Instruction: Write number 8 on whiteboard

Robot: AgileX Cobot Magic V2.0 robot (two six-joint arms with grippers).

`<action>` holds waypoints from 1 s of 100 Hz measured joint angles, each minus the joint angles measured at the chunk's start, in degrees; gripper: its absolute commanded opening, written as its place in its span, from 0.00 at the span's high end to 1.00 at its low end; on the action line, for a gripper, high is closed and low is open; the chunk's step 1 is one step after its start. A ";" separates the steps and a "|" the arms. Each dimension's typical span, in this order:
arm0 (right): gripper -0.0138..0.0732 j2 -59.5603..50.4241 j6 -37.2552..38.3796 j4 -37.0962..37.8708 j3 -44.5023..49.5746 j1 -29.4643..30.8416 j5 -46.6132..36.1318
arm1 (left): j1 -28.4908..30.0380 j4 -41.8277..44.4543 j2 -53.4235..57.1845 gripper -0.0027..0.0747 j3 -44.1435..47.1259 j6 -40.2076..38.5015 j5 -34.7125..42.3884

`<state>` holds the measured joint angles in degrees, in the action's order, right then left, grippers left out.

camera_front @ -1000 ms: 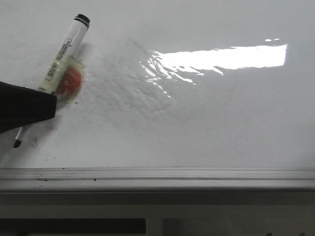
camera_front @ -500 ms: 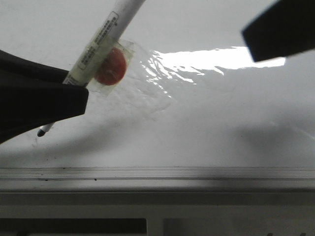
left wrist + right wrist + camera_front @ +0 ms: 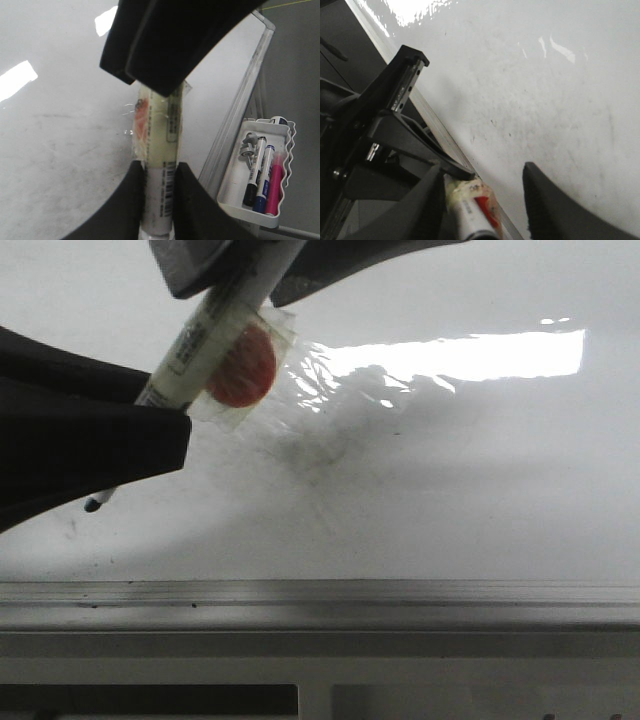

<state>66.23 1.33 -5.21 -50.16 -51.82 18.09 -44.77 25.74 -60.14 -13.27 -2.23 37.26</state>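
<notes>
Front view: the left gripper point(image 3: 150, 425) is pinching the marker point(image 3: 215, 335) over the whiteboard point(image 3: 480, 490), while the right gripper point(image 3: 250, 270) is now closing in on its top. Left wrist view: fingers point(image 3: 132, 200) clamp the barrel. Right wrist view: fingers point(image 3: 555, 200) are spread around it. No 8 shows.

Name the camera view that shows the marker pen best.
The front view: the marker pen shows its label, its taped red patch and its dark tip. The left wrist view shows only its barrel between the jaws; the right wrist view shows just one end.
</notes>
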 measured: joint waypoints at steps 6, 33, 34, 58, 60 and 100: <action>0.77 0.93 0.00 -0.80 -0.29 0.00 0.80 | 0.00 0.00 0.00 0.98 0.00 0.00 -0.01; 0.92 1.29 -0.01 -1.91 -0.98 -0.24 2.64 | 0.00 0.07 -0.03 0.54 0.00 0.35 0.06; 0.92 1.29 0.00 -1.90 -0.98 -0.24 2.64 | 0.00 0.07 -0.03 0.54 0.00 0.35 0.06; 0.92 -0.17 -0.07 -1.78 -0.98 0.41 3.44 | 0.00 -1.21 2.39 0.54 0.67 -2.04 -0.66; 0.92 -0.56 -0.07 -1.78 -0.98 0.61 3.44 | 0.00 -1.45 3.11 0.54 0.91 -2.73 -0.82; 0.91 -4.11 0.91 -0.68 -7.70 11.61 8.30 | 0.00 -6.55 19.00 0.54 2.82 -6.68 -17.27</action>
<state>62.12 2.24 -5.89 -57.86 -40.21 26.39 -44.77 19.19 -41.13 -10.45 -8.91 19.99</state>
